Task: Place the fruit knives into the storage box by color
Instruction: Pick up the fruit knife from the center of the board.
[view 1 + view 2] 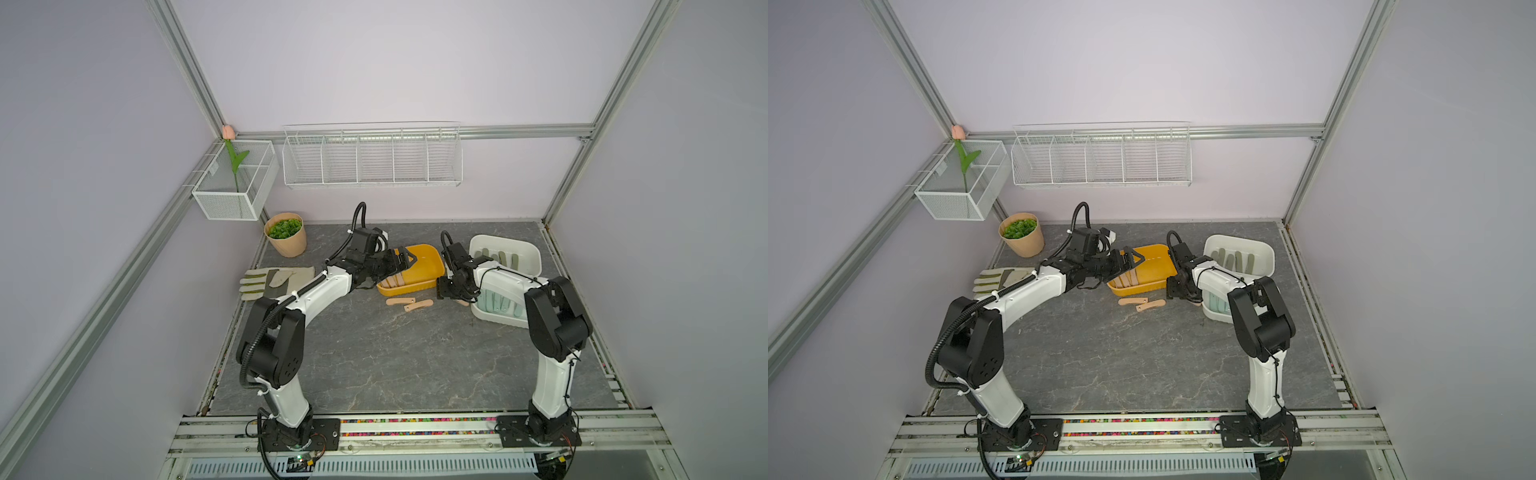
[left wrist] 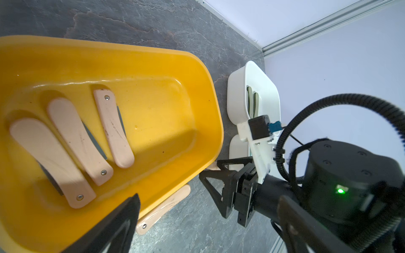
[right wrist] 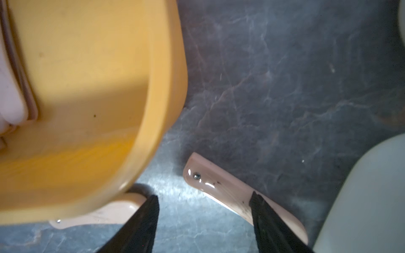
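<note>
Fruit knife [image 3: 221, 188], pink, lies on your surface [image 3: 285, 87] beside the yellow tray [image 3: 171, 65], slanting under one finger [image 3: 274, 223] of your released right jaws; released left jaws hover over the tray's three pink knives [image 2: 74, 140].

Both arms reach forward, left end effector [image 1: 405, 258] and right end effector [image 3: 203, 196] spread wide.

Soft even light, bowed edges, right wrist view blurred

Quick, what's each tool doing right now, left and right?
Left tool: open, empty, above the yellow box.
Right tool: open, gripping nothing, low over a loose pink knife.
</note>
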You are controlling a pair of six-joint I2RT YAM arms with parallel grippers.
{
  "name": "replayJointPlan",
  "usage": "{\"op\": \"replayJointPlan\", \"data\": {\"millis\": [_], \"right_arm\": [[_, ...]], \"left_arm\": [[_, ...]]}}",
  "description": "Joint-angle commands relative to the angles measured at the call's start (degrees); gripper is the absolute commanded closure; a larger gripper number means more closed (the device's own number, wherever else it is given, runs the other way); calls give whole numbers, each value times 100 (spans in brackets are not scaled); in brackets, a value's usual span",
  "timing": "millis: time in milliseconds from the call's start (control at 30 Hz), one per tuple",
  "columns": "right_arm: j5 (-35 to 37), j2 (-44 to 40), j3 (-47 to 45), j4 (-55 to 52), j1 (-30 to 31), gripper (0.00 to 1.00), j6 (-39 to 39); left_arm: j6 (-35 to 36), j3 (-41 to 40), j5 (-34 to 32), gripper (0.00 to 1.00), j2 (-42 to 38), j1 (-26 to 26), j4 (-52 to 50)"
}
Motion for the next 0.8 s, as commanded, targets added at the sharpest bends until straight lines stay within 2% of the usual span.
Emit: {"op": "replayJointPlan", "data": {"millis": [0, 200, 500, 633, 767], "right_arm": [[-117, -373, -209, -40, 111, 30, 174], [140, -571, -262, -105, 141, 30, 91], [374, -61, 198, -298, 42, 29, -119], [447, 117, 325, -333, 2, 21, -237], [401, 246, 354, -384, -32, 19, -256]], "left_arm": [[67, 170, 113, 1, -318, 21, -100], [-18, -10, 176, 1, -600, 20, -55], [-99, -310, 185, 1, -843, 20, 57], [-100, -346, 205, 1, -867, 21, 55], [-91, -341, 214, 1, -862, 14, 75]]}}
